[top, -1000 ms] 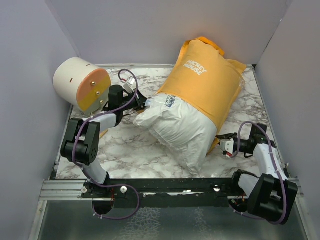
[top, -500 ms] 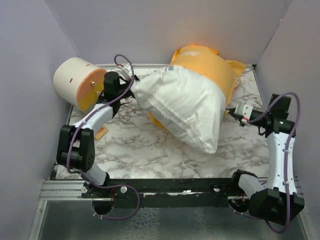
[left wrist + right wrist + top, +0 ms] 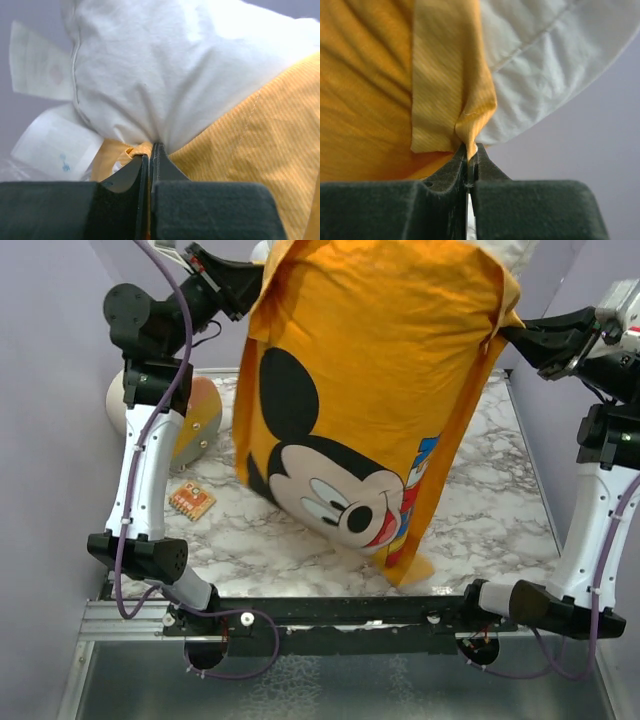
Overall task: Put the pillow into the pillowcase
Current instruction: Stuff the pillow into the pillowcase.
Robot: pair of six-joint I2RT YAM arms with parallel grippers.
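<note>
At 6 o'clock, nearest the arm bases, the lower corner of the pillowcase (image 3: 370, 410) appears to be rested, crumpled, on the marbled desk (image 3: 480, 510). The rest of it is hung upright above the desk, with the Mickey face turned to the near side. A small orange card (image 3: 192, 500) is seen lying at 8 o'clock, near the hanging cloth but apart from it. A cream-and-orange cylinder (image 3: 205, 415) is partly hidden behind the left arm (image 3: 150, 470) at 10 o'clock.

Higher and farther, the open mouth of the case is held up at two points. The left jaws are closed at 11 o'clock on a pinch of orange hem, and white fabric of the pillow (image 3: 175, 65) appears to be gathered into the same pinch. The right jaws are closed at 1 o'clock on a narrow fold of hem alone, with the pillow just behind it. Judging by the fullness of the case, the pillow is lodged mostly inside it, but its top is bulged out of the mouth and is not yet covered.

The risks can be judged from that. Both holds are taken on very little cloth, so a hem could be dragged free by the hanging weight. The case would then be dropped to one side and the pillow could be spilled out. If pillow fabric is indeed caught in the left jaws, that corner cannot be settled deeper however the case is shaken. The card could also be swept away by a swing of the low corner.
</note>
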